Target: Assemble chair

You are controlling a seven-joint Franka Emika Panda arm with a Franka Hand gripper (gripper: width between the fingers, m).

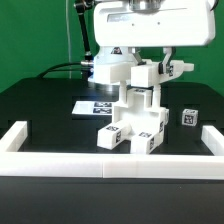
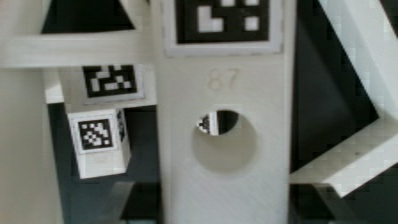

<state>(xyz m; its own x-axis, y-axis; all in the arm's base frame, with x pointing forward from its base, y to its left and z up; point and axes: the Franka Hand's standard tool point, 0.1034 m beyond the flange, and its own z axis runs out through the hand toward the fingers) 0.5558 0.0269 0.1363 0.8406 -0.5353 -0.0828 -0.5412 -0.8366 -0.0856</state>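
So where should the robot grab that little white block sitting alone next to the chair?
Probably from straight above, pinching the small tagged block across two opposite sides. It sits low on the black table, apart from the chair, so there looks to be room to come down on either side. Its exact shape is too small to tell.

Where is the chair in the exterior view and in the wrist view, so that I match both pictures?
Exterior view: the chair stands at the centre, behind the low white border wall.
Wrist view: a chair panel with a round hole fills the picture, seen very close.
Shared landmark: the black-and-white square tags on the chair's pieces.
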